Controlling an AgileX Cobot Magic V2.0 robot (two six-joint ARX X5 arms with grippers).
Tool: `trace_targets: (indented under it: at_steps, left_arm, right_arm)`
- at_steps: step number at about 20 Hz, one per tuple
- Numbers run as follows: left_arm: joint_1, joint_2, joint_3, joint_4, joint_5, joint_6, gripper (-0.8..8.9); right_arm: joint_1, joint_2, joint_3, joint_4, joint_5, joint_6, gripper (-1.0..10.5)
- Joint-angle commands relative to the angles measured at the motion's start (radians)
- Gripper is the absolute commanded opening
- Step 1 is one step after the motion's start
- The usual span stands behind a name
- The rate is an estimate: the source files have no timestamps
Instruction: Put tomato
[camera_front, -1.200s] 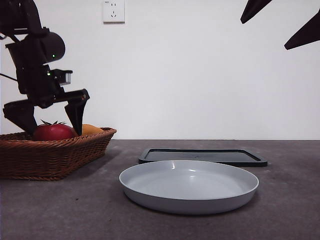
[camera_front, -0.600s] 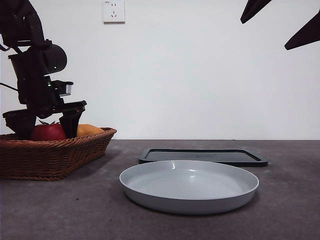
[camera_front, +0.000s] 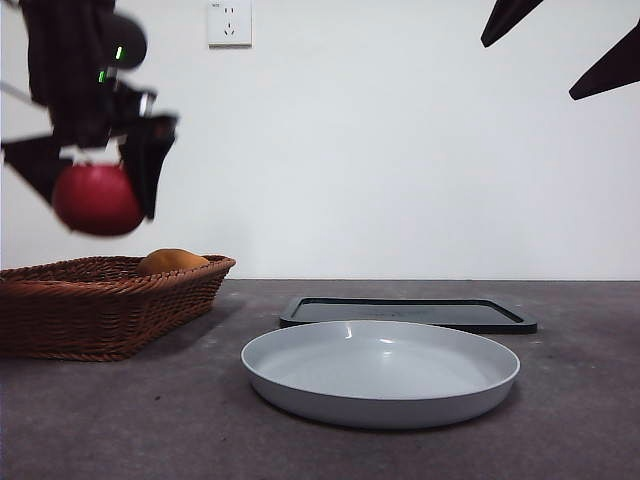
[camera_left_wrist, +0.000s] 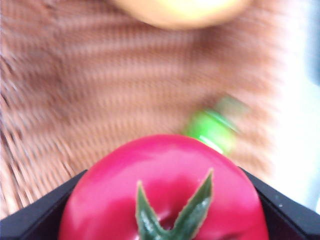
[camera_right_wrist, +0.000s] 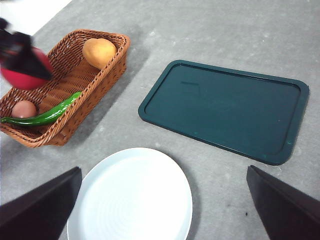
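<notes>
Front view is showing the left gripper (camera_front: 97, 185) hanging up around 10 o'clock in the picture, its black jaws clamping the glossy round red tomato (camera_front: 97, 199) from both sides, so the tomato is sitting in the air well above the brown woven wicker basket (camera_front: 120, 310). It's a bit smeared, so the edges aren't crisp. Down in the basket an orange-yellow rounded fruit (camera_front: 172, 262) is poking over the rim. At about 4 o'clock from the tomato the shallow round white plate (camera_front: 380, 373) is lying on the grey table (camera_front: 580, 400), and the flat dark green rectangular tray (camera_front: 408, 313) is lying just behind it.

The left wrist camera is looking straight down on the tomato (camera_left_wrist: 165, 190), green spiky stem (camera_left_wrist: 175, 210) facing up, a jaw pressing on each flank, blurry basket weave (camera_left_wrist: 75, 90) underneath along with a long green chili pepper (camera_left_wrist: 215, 127).

The right gripper (camera_right_wrist: 160, 210) is waiting high up, jaws spread wide with nothing between them. From its camera the basket (camera_right_wrist: 107, 67) is also holding the pepper (camera_right_wrist: 45, 116) and a small reddish-brown round thing (camera_right_wrist: 23, 108) that I can't make out, with the tomato (camera_right_wrist: 22, 75) above the basket's 9 o'clock side.
</notes>
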Motion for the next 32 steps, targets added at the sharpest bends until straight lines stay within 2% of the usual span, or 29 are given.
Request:
trace_targets:
  at_steps: [1, 5, 11, 16, 20, 32]
  left_arm:
    - [-0.068, -0.041, 0.031, -0.01, 0.004, -0.011, 3.39]
    - [-0.225, -0.078, 0.031, -0.008, 0.054, -0.019, 3.39]
    - [-0.455, -0.044, 0.028, 0.075, 0.054, -0.056, 3.38]
    - [-0.578, 0.044, 0.028, 0.135, 0.05, -0.067, 3.38]
    - [-0.611, 0.122, 0.028, 0.159, -0.008, -0.066, 3.38]
    - [-0.615, 0.255, 0.028, 0.201, -0.007, -0.067, 3.38]
  right_arm:
    - [0.005, 0.006, 0.016, 0.007, 0.0, 0.013, 5.5]
    - [0.004, 0.006, 0.016, 0.008, 0.0, 0.013, 5.5]
    - [0.005, 0.006, 0.016, 0.008, 0.003, 0.013, 5.5]
    - [0.004, 0.006, 0.016, 0.008, 0.003, 0.013, 5.5]
    - [0.004, 0.006, 0.016, 0.007, 0.003, 0.014, 5.5]
    - [0.004, 0.006, 0.016, 0.008, 0.004, 0.013, 5.5]
